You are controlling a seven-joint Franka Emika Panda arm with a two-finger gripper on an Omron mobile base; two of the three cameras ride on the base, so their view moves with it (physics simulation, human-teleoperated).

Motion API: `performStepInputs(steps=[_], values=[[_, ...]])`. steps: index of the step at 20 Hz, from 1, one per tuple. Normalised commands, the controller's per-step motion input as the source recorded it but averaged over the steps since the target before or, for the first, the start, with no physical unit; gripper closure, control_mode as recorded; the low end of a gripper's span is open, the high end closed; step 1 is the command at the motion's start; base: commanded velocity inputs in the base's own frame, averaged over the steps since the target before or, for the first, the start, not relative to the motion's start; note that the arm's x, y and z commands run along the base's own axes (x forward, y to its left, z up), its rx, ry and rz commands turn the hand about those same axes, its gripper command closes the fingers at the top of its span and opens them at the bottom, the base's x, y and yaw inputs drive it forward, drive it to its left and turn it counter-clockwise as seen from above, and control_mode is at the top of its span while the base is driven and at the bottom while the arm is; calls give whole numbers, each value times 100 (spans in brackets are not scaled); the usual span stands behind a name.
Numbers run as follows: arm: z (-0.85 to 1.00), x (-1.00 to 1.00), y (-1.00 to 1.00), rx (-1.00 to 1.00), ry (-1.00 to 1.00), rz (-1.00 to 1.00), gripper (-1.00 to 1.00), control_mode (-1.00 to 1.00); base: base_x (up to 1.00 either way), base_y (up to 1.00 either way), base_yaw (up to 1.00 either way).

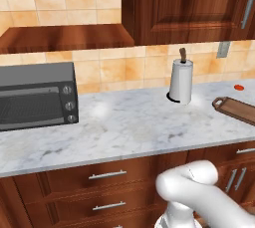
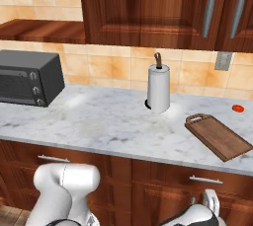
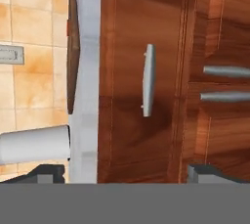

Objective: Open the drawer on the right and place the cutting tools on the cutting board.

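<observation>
At the bottom of the hand view, the two-finger gripper [image 3: 124, 173] stands wide apart, empty, facing the closed reddish-brown wooden drawer [image 3: 141, 120] with its grey bar handle [image 3: 148, 79].

Arm folded low; gripper [image 3: 124, 171] rolled sideways, jaws spread wide apart, nothing held between them.

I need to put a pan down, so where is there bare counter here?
The widest bare stretch of white marble counter lies between the dark grey toaster oven and the white paper-towel roll. It gets tighter to the right, where the dark brown wooden cutting board and a small red object sit.
</observation>
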Motion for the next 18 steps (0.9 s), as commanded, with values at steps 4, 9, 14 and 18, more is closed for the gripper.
performStepInputs(steps=[4,9,14,18], values=[[-60,46,-24,4,-19,0,-100,-100,0,0,0],[-43,33,-6,-11,-2,0,-100,-100,0,0,0],[-30,31,-18,-11,-7,0,-100,-100,0,0,0],[-24,61,-8,-4,-1,-1,-100,-100,0,0,0]])
